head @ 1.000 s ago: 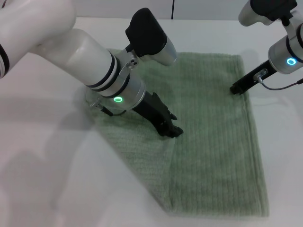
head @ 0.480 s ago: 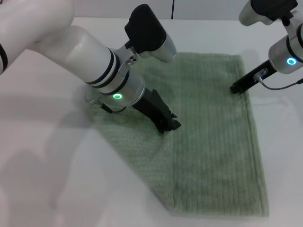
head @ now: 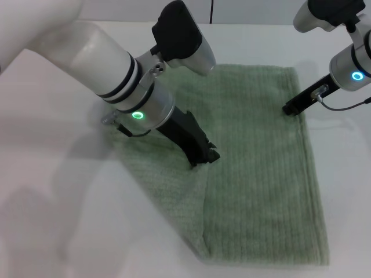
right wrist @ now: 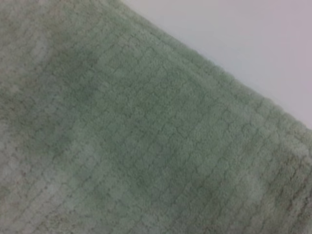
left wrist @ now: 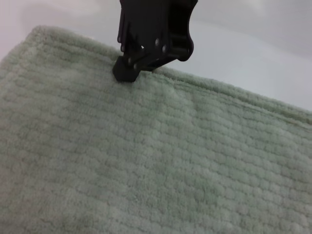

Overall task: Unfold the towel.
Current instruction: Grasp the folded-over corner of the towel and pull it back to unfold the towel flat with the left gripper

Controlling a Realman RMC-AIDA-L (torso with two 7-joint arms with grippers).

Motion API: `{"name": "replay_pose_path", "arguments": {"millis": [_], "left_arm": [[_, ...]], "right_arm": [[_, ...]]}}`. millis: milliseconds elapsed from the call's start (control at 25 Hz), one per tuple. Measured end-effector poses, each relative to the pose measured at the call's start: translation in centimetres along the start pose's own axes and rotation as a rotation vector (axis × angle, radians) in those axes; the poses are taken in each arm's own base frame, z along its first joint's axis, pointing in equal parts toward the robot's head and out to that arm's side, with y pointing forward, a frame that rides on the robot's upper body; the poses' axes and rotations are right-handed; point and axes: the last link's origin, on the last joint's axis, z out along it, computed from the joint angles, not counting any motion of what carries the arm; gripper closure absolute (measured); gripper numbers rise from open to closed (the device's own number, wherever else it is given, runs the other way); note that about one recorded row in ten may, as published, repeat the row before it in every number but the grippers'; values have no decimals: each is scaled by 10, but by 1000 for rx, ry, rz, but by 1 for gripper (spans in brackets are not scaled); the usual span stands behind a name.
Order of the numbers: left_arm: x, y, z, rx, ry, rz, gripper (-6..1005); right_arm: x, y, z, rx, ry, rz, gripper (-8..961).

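Towel [head: 255, 174] still folded on the white table [head: 52, 191]; left gripper [head: 204, 157] working the flap edge.

Left gripper down at the towel's middle, tips on the upper layer's edge; it's nearly closed, most likely pinching the cloth. Right gripper [head: 290, 109] tip-down touching the towel's edge around 2 o'clock, probably pinning it; its opening can't be told. Likely next: secure the flap edge, draw it toward 9 o'clock to open the fold.

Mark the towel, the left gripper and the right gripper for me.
towel [head: 261, 179]: head view, flat ribbed middle.
left gripper [head: 204, 157]: head view, black fingertips on the towel's folded edge.
right gripper [head: 290, 109]: head view, black tip at the towel's far right edge.
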Motion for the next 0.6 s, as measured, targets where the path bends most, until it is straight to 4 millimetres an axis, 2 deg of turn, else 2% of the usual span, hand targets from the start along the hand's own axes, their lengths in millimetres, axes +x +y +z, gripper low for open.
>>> {"name": "replay_pose_path", "arguments": {"millis": [360,600], "left_arm": [[-4,-1,-24,-11,6,-4,892],[-6,-2,-33,-11,7,-6,892]], "right_arm": [[0,0,0,1,-1,0,955],[-1,0,0,2,-1,-4,955]]}}
